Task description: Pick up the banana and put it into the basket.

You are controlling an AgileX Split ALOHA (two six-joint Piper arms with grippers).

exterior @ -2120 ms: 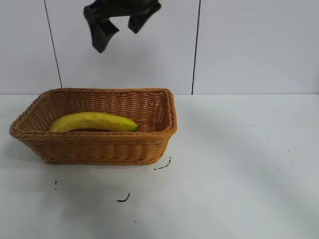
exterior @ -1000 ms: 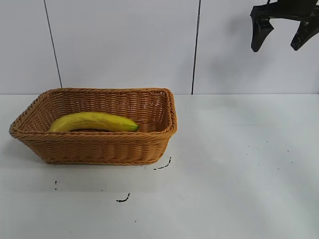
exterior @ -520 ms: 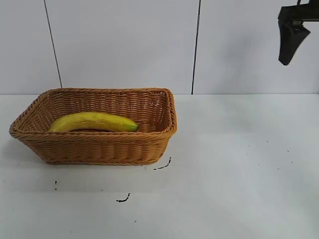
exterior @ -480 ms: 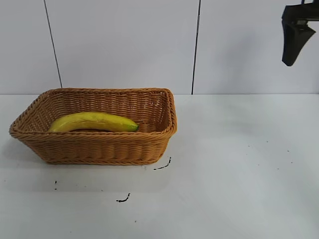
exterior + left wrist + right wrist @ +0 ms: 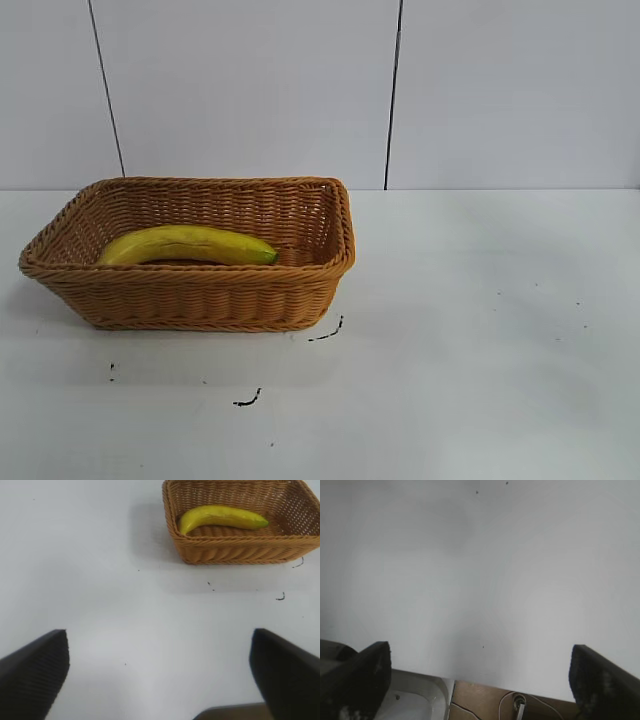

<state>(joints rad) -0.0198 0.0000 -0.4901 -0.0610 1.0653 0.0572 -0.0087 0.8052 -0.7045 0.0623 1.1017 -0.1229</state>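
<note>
Already done, by look of it: banana (image 5: pixel 188 245) lies flat inside basket (image 5: pixel 200 300), toward its left end on table (image 5: pixel 480 330). Right gripper (image 5: pixel 479 680) spread wide, empty, over bare table edge. Left gripper (image 5: pixel 159 672) spread wide, empty, well apart from basket. Nothing left but parking.

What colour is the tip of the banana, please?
Greenish on the yellow banana, clearest in the left wrist view.

right pincer (image 5: pixel 479 680) spread wide over bare table (image 5: pixel 485 570) edge.
</note>
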